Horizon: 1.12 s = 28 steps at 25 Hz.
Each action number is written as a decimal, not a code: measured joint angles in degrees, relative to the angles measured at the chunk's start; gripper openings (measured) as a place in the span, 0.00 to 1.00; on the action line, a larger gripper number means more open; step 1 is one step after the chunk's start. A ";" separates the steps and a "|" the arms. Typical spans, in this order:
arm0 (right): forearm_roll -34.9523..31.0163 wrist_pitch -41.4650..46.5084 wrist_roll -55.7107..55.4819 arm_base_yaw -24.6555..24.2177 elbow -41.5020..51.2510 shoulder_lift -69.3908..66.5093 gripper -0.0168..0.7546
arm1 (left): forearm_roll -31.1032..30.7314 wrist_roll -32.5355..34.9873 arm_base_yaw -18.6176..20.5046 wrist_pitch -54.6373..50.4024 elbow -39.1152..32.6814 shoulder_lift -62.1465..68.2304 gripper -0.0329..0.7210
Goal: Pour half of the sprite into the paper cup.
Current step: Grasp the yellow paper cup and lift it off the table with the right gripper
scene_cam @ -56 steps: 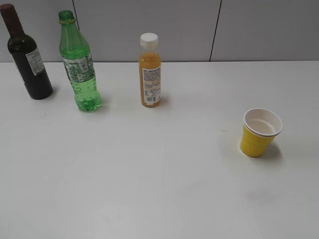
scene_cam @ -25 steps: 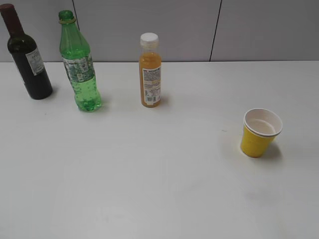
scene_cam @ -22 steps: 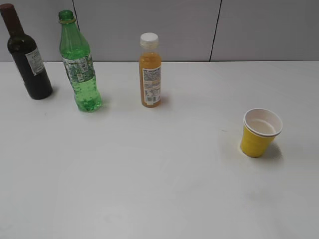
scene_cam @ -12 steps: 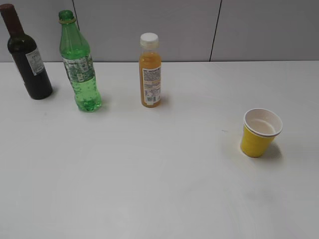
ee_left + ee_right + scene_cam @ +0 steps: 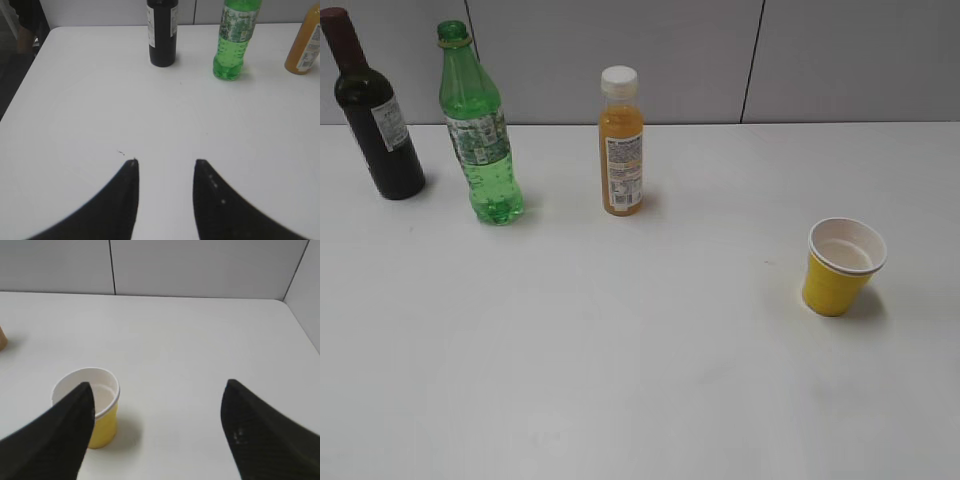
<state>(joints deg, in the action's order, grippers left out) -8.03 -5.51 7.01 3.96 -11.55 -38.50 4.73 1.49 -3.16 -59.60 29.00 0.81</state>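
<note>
The sprite, a tall clear green bottle with no cap, stands upright at the back left of the table; it also shows far ahead in the left wrist view. The yellow paper cup stands upright at the right. My left gripper hovers open over bare table, well short of the bottles. My right gripper is open wide with nothing between its fingers; the paper cup sits just behind its left finger. Neither arm appears in the exterior view.
A dark wine bottle stands left of the sprite, and an orange juice bottle with a white cap stands to its right. The table's left edge drops off well to the left of the wine bottle. A grey wall runs behind the table.
</note>
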 joint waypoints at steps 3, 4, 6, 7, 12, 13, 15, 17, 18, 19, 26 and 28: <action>0.00 -4.07 0.00 4.36 2.03 -2.26 0.79 | 0.00 0.00 0.00 0.00 0.00 0.00 0.42; 0.00 -5.36 0.00 6.39 2.40 -3.06 0.79 | 0.00 0.00 0.00 0.00 0.00 0.00 0.42; 0.00 -7.70 0.00 9.70 3.20 -5.54 0.79 | 0.00 0.00 0.00 0.00 0.00 0.00 0.42; 0.00 -8.88 0.00 10.88 3.36 -6.77 0.79 | 0.00 0.00 0.00 0.00 0.00 0.00 0.42; 0.00 -16.82 0.00 12.02 3.69 -15.43 0.79 | 0.00 0.00 0.00 0.00 0.00 0.00 0.42; 0.00 -18.39 0.00 12.02 3.74 -17.32 0.79 | 0.00 0.00 0.00 0.00 0.00 0.00 0.42; 0.07 -21.05 -0.07 12.02 3.86 -20.98 0.79 | 0.00 0.00 0.00 0.00 0.00 0.00 0.42; 1.77 -24.53 -1.51 12.02 4.04 -24.76 0.79 | 0.00 0.00 0.00 0.00 0.00 0.00 0.42; 3.14 -26.13 -2.83 12.02 4.05 -26.19 0.79 | 0.00 0.00 0.00 0.00 0.00 0.00 0.42; 5.04 -28.25 -5.04 12.02 4.05 -27.77 0.79 | 0.00 0.00 0.00 0.00 0.00 0.00 0.42; 10.96 -43.36 -11.72 12.02 7.49 -36.83 0.88 | 0.00 0.00 0.00 0.00 0.00 0.00 0.42; 11.02 -46.95 -11.83 12.02 8.61 -39.29 0.89 | 0.00 0.00 0.00 0.00 0.00 0.00 0.42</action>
<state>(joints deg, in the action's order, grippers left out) 2.99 -52.46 -4.82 15.98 -2.94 -77.79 4.73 1.49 -3.16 -59.60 29.00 0.81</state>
